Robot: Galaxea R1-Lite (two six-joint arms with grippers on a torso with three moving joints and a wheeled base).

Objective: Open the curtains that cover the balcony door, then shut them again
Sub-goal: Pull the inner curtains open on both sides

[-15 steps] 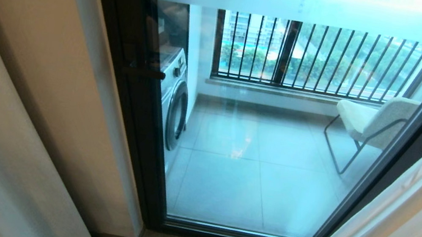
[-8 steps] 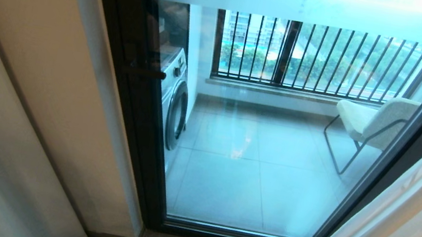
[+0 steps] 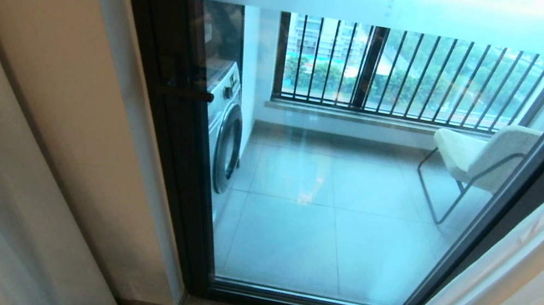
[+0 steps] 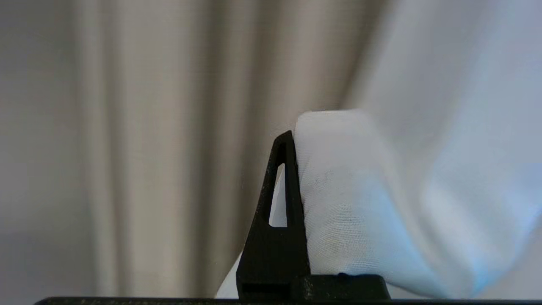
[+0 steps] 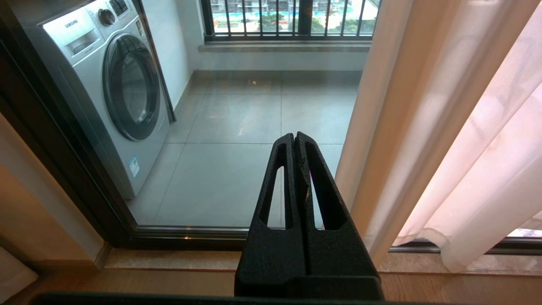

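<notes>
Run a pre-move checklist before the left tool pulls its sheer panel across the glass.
1. Left tool shut on the left sheer curtain: ok.
2. Fabric fully between the fingers rather than draped over one: cannot tell.
3. Right tool shut, holding nothing: ok.
4. Balcony door glass uncovered, both panels drawn aside: ok.
5. Right sheer curtain hangs free beside the door: ok.
6. Curtain rail overhead: cannot tell.

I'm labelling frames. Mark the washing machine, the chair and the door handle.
washing machine [image 5: 127,89], right wrist view, on its round door.
chair [image 3: 476,153], head view, on its seat.
door handle [image 3: 185,93], head view, on its dark bar.
</notes>
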